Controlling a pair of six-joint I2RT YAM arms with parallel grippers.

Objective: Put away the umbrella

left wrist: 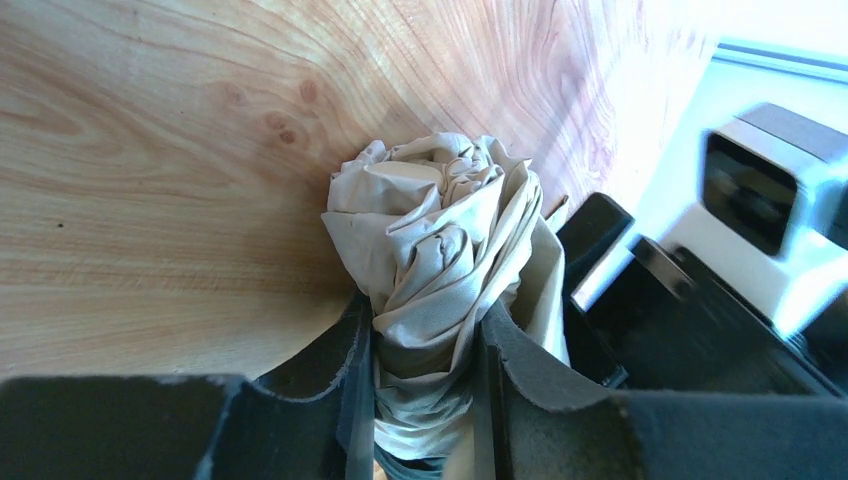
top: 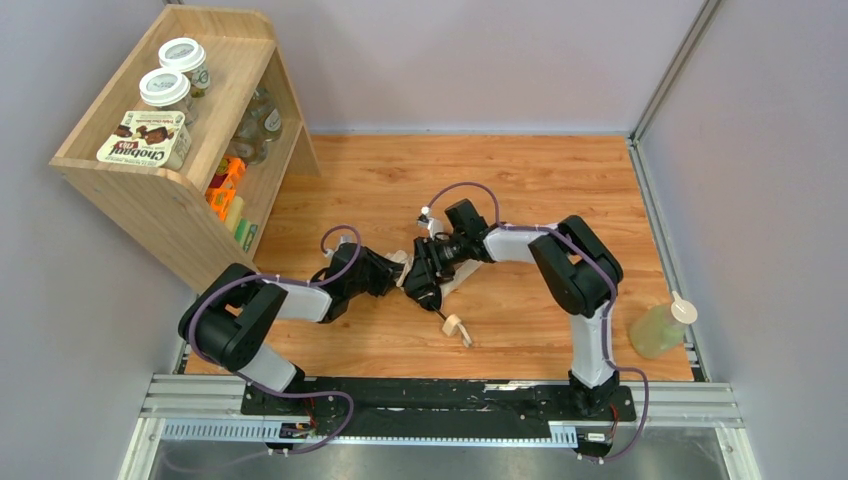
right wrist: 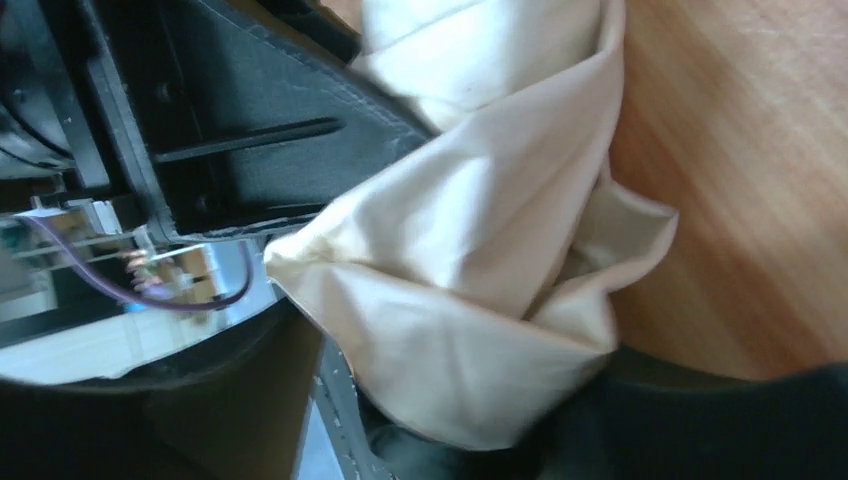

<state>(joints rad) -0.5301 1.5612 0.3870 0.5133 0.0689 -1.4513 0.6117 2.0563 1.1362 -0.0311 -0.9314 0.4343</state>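
The umbrella (top: pixel 452 283) lies on the wooden floor in the middle, mostly hidden under both grippers. Its cream handle (top: pixel 457 327) sticks out toward the near side on a thin black shaft. My left gripper (top: pixel 397 272) comes in from the left. In the left wrist view it (left wrist: pixel 425 335) is shut on the bunched beige canopy (left wrist: pixel 440 220). My right gripper (top: pixel 422 282) comes in from the right. In the right wrist view it (right wrist: pixel 490 410) is open around a fold of canopy (right wrist: pixel 470 270), with the left gripper's black body (right wrist: pixel 250 120) just behind.
A wooden shelf unit (top: pixel 160 190) stands at the back left with jars (top: pixel 165 90) and a snack box (top: pixel 145 140) on top. A yellow-green bottle (top: pixel 660 328) stands at the right near edge. Grey walls close in the floor.
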